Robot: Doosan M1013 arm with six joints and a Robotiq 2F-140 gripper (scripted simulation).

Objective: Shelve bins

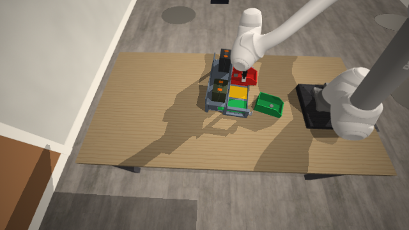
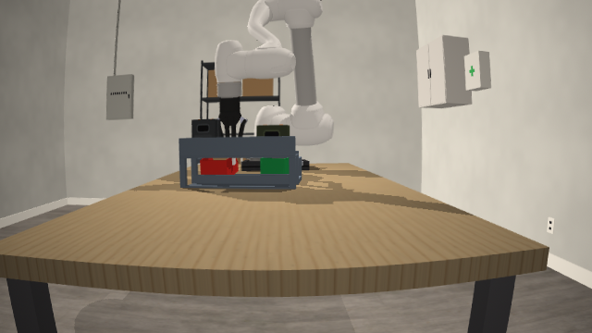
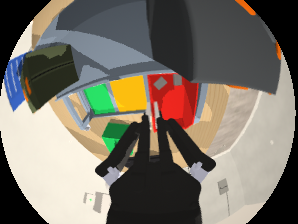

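Note:
The red bin (image 1: 246, 77) sits at the far end of the grey shelf (image 1: 223, 92), in the lower level beside the yellow mark (image 1: 238, 92), and part of it sticks out past the shelf's side. It also shows in the wrist view (image 3: 176, 99) and in the exterior view (image 2: 218, 166). My gripper (image 1: 244, 77) points down into it. The fingers stand slightly apart on either side of the bin's thin wall. The green bin (image 1: 269, 104) lies on the table right of the shelf, with a small grey part in it. The green mark (image 1: 237, 103) is bare.
Two dark boxes (image 1: 224, 60) (image 1: 220, 90) with orange labels stand on the shelf's top board, close to my wrist. The arm's black base plate (image 1: 314, 105) is at the table's right side.

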